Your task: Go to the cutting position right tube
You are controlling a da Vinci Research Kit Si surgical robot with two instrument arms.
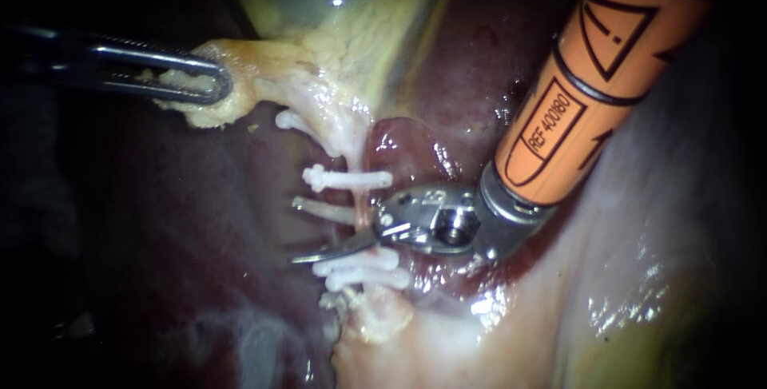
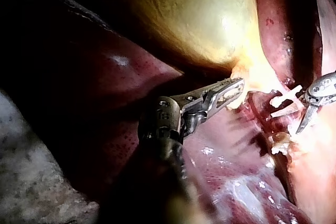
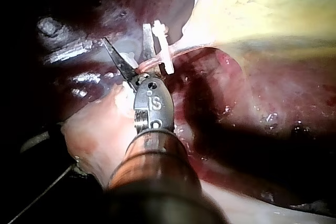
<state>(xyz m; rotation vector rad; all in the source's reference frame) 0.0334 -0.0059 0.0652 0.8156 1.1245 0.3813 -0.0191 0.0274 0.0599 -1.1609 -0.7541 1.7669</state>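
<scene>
Yellowish gallbladder tissue (image 1: 240,69) is clamped taut by the left instrument (image 1: 212,84), exposing the pink tube (image 1: 361,201) straddled by the right instrument's (image 1: 297,232) parted blades.

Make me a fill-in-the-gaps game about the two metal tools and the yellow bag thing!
1. The left instrument is shut on the pale edge of the ___.
2. The blades of the right instrument are ___.
3. Between those blades runs a thin pink ___.
4. The clips on it are ___ in colour.
Missing words: gallbladder; open; tube; white.
</scene>
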